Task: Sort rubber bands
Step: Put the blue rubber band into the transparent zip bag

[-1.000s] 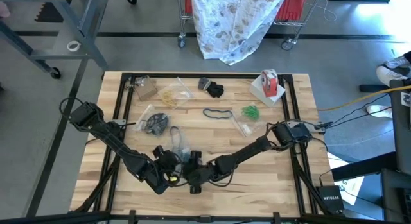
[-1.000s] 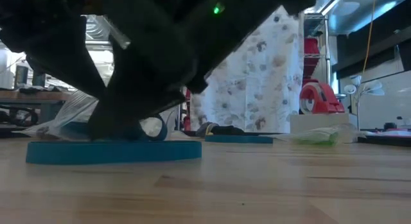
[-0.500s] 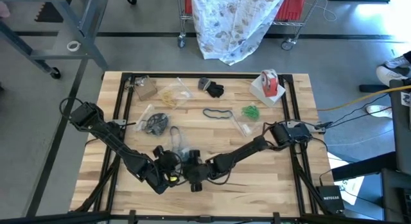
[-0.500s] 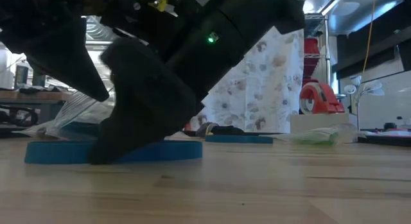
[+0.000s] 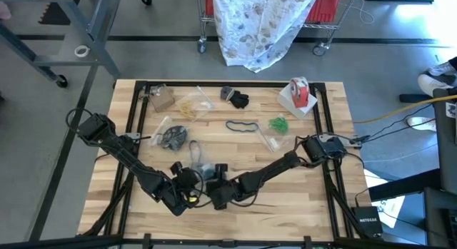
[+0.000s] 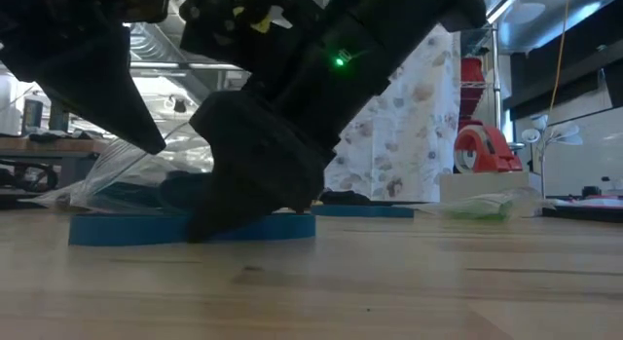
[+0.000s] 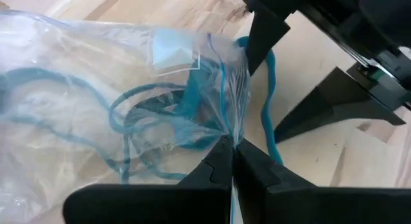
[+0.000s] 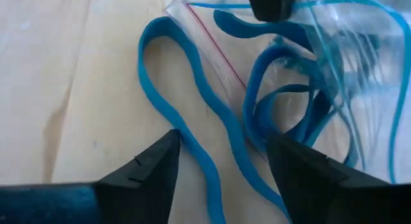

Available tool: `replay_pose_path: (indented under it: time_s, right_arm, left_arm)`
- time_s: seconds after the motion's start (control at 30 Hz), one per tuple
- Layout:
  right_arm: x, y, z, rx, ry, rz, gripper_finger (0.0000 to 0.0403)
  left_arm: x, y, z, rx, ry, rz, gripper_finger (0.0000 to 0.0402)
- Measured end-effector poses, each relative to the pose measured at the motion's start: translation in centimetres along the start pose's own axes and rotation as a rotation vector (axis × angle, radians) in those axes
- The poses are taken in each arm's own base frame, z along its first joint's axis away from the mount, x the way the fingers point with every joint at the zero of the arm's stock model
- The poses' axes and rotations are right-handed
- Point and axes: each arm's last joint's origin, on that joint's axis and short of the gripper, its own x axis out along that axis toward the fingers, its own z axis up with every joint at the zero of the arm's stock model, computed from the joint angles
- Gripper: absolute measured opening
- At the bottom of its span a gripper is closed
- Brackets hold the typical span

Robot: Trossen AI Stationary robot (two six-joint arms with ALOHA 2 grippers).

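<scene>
Wooden slats carry the scene: a teal-blue rubber band (image 8: 192, 131) lies flat between the right gripper's (image 8: 221, 163) spread, empty jaws, half under a clear bag's (image 7: 83, 102) mouth. Just beside it, the left gripper (image 7: 232, 161) is clenched on that bag's edge. More teal bands (image 7: 154, 115) tangle inside, indistinct through plastic.

Right gripper (image 8: 221, 176) low over the pale wooden worktop (image 8: 70, 70), jaws spread wide. Between them, a teal-blue rubber band (image 8: 186, 95) lying flat in a long loop, partly outside the clear plastic bag (image 8: 334, 51). More blue bands (image 8: 282, 102) bunched inside the bag. Another dark finger (image 8: 270, 4) pinching the bag's far edge.
</scene>
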Motion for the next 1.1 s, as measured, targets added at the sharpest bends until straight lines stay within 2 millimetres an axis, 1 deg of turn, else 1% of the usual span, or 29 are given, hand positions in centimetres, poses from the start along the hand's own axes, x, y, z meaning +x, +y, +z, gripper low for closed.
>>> replay_pose_path:
  time_s: [0.27,0.4,0.5,0.57,0.63,0.73,0.83,0.87,0.97,1.1]
  right_arm:
    - [-0.2,0.1,-0.2,-0.014,0.013,-0.031,0.0224]
    - [0.4,-0.4,-0.3,0.015,0.041,0.041,0.0224]
    - [0.7,-0.3,-0.4,0.049,0.054,0.078,0.0218]
    - [0.7,-0.1,-0.5,0.051,0.055,0.084,0.02]
    - [0.8,-0.1,-0.4,0.055,0.048,0.087,0.0167]
    - [0.8,0.0,-0.4,0.067,0.043,0.099,0.0099]
    - [0.8,0.0,-0.5,0.119,0.043,0.09,0.0024]
    - [0.7,0.0,-0.4,0.136,0.04,0.08,0.0013]
    - [-0.1,-0.3,-0.1,0.203,0.042,0.046,0.0014]
    - [-2.3,-0.9,1.2,0.317,-0.015,-0.015,0.0004]
  left_arm:
    - [0.0,0.0,0.0,0.013,0.0,-0.001,0.0001]
    - [0.0,0.0,0.0,0.016,0.0,-0.001,0.0001]
    - [0.0,0.0,0.0,0.013,-0.001,-0.001,0.0001]
    - [0.0,0.0,0.0,0.012,-0.001,-0.001,0.0001]
    - [0.0,0.0,0.0,0.016,-0.001,-0.002,0.0001]
    - [0.0,0.0,0.0,0.018,-0.001,-0.002,0.0001]
    - [0.0,-0.1,0.0,0.014,-0.003,-0.006,0.0001]
    - [0.0,-0.1,0.0,0.014,-0.003,-0.007,0.0001]
    - [-0.2,-0.2,-0.1,0.019,0.001,-0.014,0.0001]
    - [-0.3,-0.3,-0.3,0.022,0.001,-0.024,0.0001]
